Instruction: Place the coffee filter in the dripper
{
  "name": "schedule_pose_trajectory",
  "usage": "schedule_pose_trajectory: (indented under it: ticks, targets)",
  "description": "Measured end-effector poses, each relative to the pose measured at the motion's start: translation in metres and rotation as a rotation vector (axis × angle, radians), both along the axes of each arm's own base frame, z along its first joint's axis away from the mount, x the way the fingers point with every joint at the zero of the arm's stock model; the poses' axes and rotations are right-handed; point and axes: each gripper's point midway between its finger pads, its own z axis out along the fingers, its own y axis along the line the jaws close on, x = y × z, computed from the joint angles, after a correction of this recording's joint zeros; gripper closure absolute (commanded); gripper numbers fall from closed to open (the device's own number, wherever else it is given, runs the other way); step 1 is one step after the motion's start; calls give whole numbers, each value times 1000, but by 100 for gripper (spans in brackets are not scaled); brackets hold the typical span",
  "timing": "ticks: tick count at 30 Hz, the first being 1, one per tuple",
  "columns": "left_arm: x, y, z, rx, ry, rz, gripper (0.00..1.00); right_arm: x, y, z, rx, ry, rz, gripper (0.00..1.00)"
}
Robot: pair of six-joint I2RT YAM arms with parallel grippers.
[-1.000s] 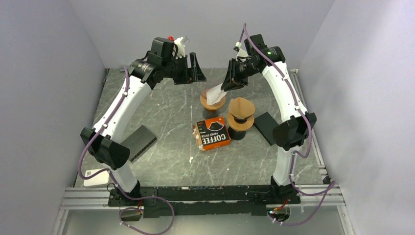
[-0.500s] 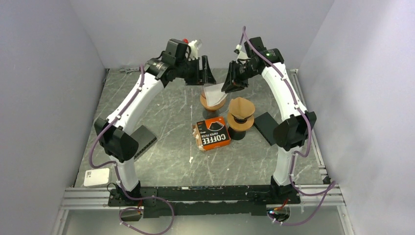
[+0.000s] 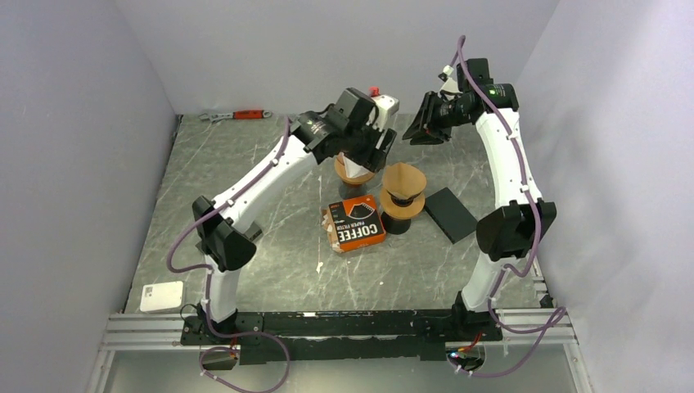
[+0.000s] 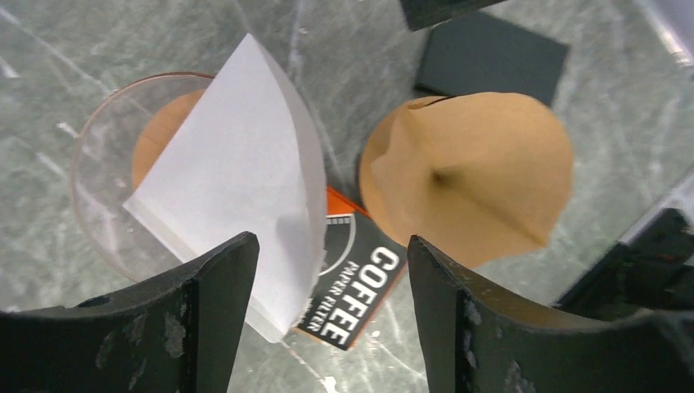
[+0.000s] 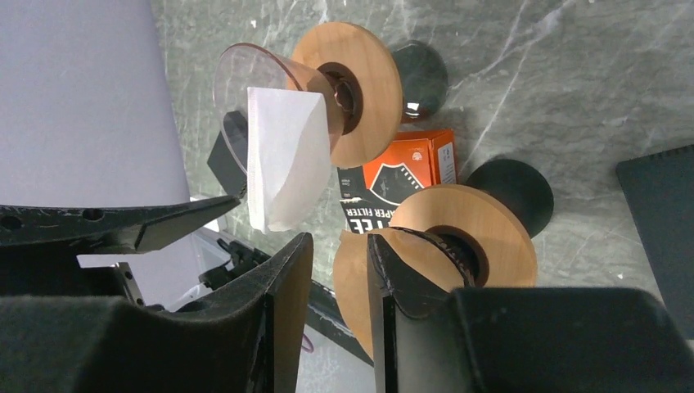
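Note:
The white paper filter (image 4: 237, 164) lies folded flat in the glass dripper (image 4: 98, 213), leaning over its rim; it also shows in the top view (image 3: 353, 166) and the right wrist view (image 5: 282, 160). My left gripper (image 3: 368, 151) hovers open just above it, its fingers (image 4: 213, 303) astride the filter's lower edge without gripping it. My right gripper (image 3: 419, 129) is raised to the right of the dripper, its jaws a little apart and empty (image 5: 340, 246).
A second dripper with a brown filter (image 3: 403, 184) stands right of the first. An orange-and-black coffee filter box (image 3: 356, 223) lies in front of the first and left of the second. A black pad (image 3: 450, 213) lies at the right, a red-handled wrench (image 3: 237, 115) at the back, and a white object (image 3: 160, 295) near left.
My right gripper has let go of the white filter and drawn back up and to the right. My left arm has swung right, over the dripper. The filter now rests in the dripper.

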Motion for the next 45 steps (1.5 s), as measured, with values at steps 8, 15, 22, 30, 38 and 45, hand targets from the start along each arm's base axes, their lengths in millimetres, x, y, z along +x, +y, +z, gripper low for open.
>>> schedule_pose_trajectory:
  ticks: [8, 15, 22, 30, 38, 45]
  targets:
    - [19, 9, -21, 152, -75, 67, 38, -2, -2, -4, 9, 17, 1, 64]
    - [23, 12, -21, 167, -89, 70, 57, -4, 2, -3, 25, 22, 15, 64]
    - [24, 13, -21, 176, -98, 69, 83, -6, 4, -1, 42, 21, 32, 59]
    - [25, 14, -20, 176, -103, 79, 100, -6, 12, 0, 54, -21, 88, 42]
    - [30, 12, -8, 87, -75, 178, 100, -12, 40, 6, 55, -86, 167, 28]
    - [37, 27, 16, -67, -8, 321, 100, -16, 73, 12, 47, -126, 240, 32]
